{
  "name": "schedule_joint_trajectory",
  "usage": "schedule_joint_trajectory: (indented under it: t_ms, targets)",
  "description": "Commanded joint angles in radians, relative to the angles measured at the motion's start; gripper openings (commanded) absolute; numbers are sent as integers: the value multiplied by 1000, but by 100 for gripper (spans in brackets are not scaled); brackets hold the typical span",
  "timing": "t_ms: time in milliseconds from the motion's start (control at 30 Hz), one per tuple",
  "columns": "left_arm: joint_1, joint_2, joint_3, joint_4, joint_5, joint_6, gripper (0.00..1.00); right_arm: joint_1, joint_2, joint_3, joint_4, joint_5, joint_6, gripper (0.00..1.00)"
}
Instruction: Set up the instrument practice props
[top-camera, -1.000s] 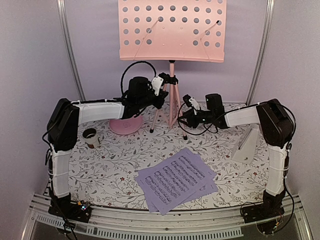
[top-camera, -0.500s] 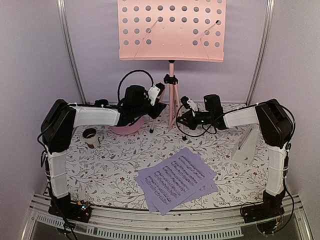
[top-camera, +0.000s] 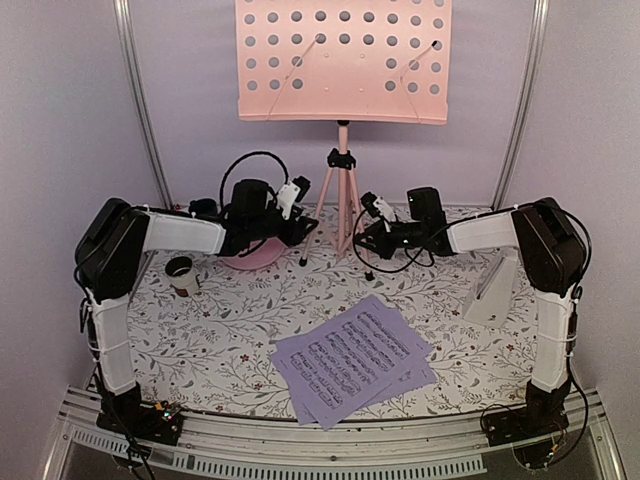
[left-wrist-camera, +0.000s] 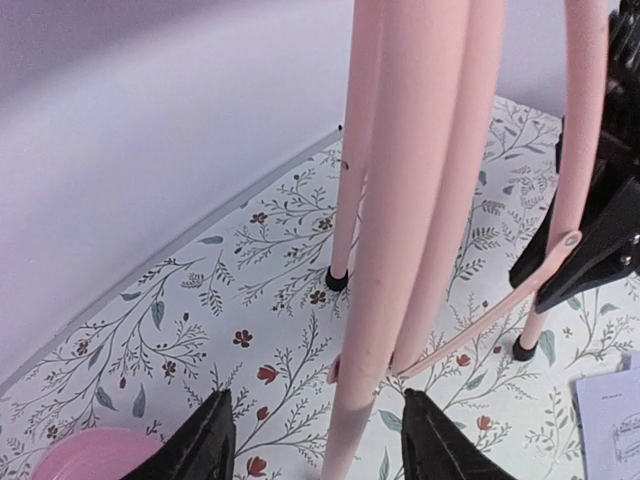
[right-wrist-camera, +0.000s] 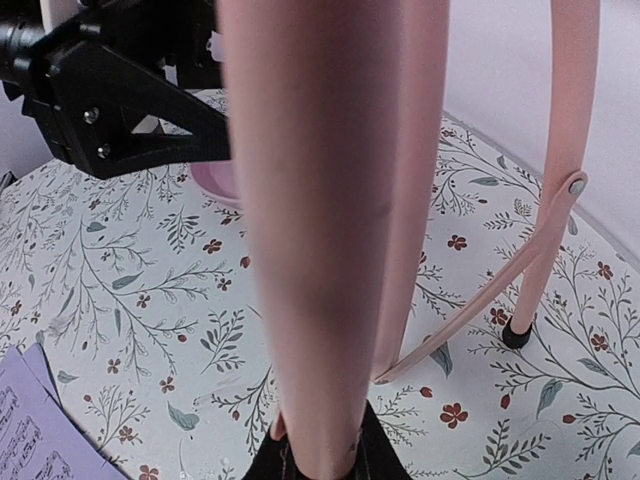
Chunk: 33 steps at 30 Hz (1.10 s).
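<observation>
— At the back of the worktop (top-camera: 230, 330), dead centre: pink music stand (top-camera: 345, 103), upright on its tripod, desk high above both arms. Looks like the stand-placing step, nearly finished.

— Held how?

— Right jaws pinching the right-hand tripod leg (right-wrist-camera: 310, 250) low down, pressed tight on the tube. Left jaws spread, straddling the left-hand tripod leg (left-wrist-camera: 375, 250) without gripping it.

— So what next?

— Probably: close the left jaws as well, on the left-hand tripod leg. Later, go for the sheet music pages (top-camera: 355, 358), lying flat near the front edge, well apart from the stand. Calls for a shallow pinch at a paper corner, awkward off a flat surface, and a long lift up to the desk's ledge.

— And the metronome (top-camera: 492, 290)?

— Sits on the right side, near the right arm, well apart from the stand. Likely needs only a tidy spot by the stand, judging from the task wording.

— Count, please.

— One stand, one metronome, one fanned pile of pages: at least three sheets, cannot tell exactly how many. Besides those, one pink plate (top-camera: 250, 258), half hidden under the left arm, and one small cup (top-camera: 181, 275) in plain sight at the left.
</observation>
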Motion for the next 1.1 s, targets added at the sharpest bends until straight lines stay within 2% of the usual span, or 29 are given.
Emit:
schedule_joint_trajectory:
  t_ms: [0,233,500,733,1067]
  targets:
    - [7,79,82,-39,83,46,58,-27,6,25,-82,5,-17,0]
    - [7,165,183,-95,113,74,52,-32,1,30,-97,3,-24,0]
    - [7,117,105,-85,138,53,21,-32,-24,25,-142,23,-21,0]
    - [7,57,43,-91,146,30,1,-31,-62,10,-223,85,-11,0]
    - [9,-27,-38,-121,136,-1,0,-35,-163,-90,-274,151,24,0]
